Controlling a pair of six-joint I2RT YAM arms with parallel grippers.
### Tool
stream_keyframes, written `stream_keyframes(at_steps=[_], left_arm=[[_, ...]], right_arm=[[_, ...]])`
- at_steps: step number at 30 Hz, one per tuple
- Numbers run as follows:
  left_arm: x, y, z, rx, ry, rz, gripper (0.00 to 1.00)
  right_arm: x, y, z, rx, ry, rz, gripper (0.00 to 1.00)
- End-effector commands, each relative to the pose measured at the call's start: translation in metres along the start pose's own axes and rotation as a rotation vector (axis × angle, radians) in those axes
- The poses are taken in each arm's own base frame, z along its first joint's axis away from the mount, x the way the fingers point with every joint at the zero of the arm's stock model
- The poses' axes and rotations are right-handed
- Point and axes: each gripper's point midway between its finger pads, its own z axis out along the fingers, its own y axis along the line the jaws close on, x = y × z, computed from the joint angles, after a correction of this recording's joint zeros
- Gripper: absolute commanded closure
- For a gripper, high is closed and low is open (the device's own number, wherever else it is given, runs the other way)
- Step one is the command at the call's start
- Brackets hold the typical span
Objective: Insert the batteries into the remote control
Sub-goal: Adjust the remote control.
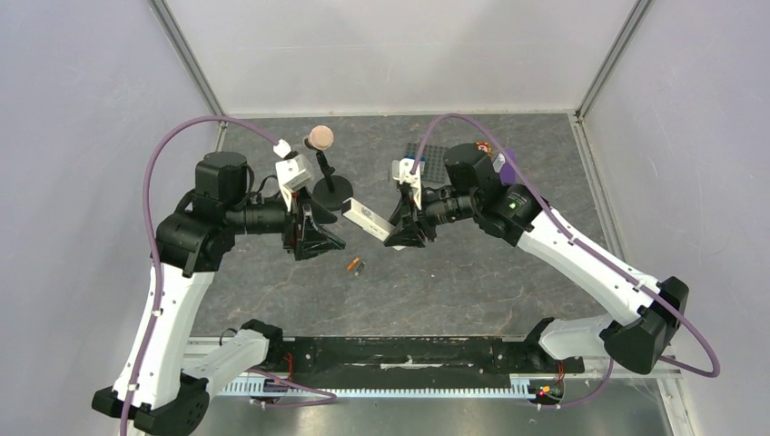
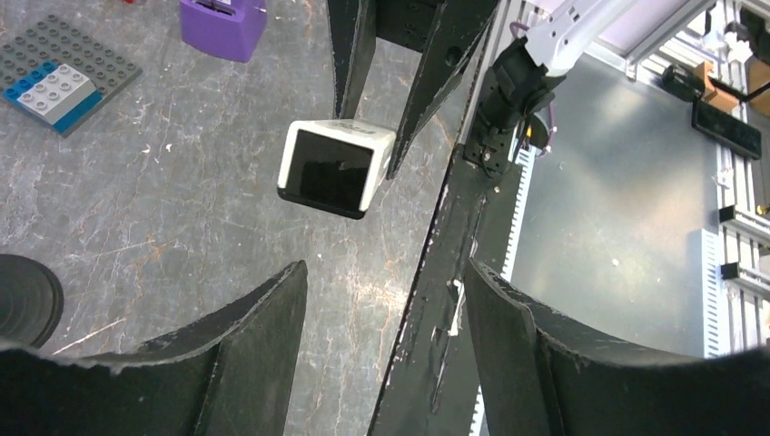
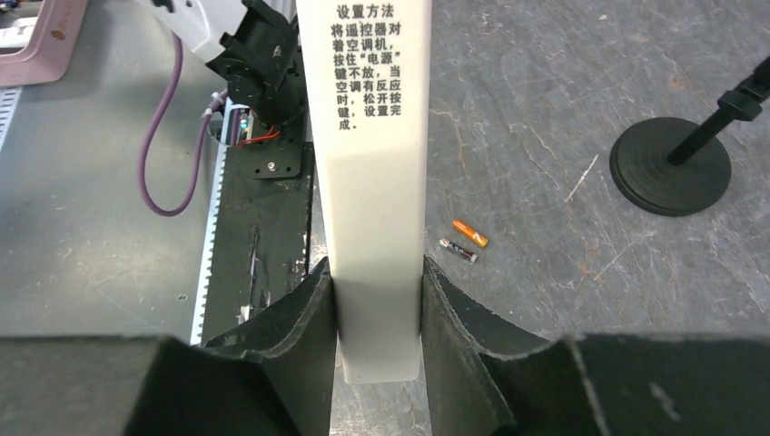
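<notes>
Right gripper [image 1: 404,232] pinches the remote [image 1: 368,218] by one end, the free end reaching toward the spread, empty left gripper [image 1: 318,238]. The batteries [image 1: 355,265] lie on the table [image 1: 508,272] below, between both.

Left wrist: the remote [image 2: 336,168] shows a dark end face just ahead of the open jaws.

Right wrist: the remote is a white bar with printed text, clamped between the jaws. The orange battery [image 3: 470,233] and grey battery [image 3: 459,251] rest side by side to its right.

The remote is likely light, stiff and slick, so grip its long edges. The batteries will probably roll, so pinch them mid-length.
</notes>
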Motion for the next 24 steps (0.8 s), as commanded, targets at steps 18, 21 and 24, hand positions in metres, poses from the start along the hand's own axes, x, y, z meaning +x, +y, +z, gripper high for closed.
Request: stream_keyframes(at_steps=[18, 21, 24], left_arm=[[-0.017, -0.024, 0.008, 0.230, -0.079, 0.065, 0.48], [-0.017, -0.024, 0.010, 0.246, -0.078, 0.060, 0.47], [-0.016, -0.024, 0.012, 0.265, -0.078, 0.055, 0.45]], right_arm=[[-0.033, 0.031, 0.009, -0.129, -0.050, -0.101, 0.80], [-0.032, 0.031, 0.010, -0.134, -0.037, -0.095, 0.80], [-0.031, 0.033, 0.011, -0.146, -0.028, -0.089, 0.79]])
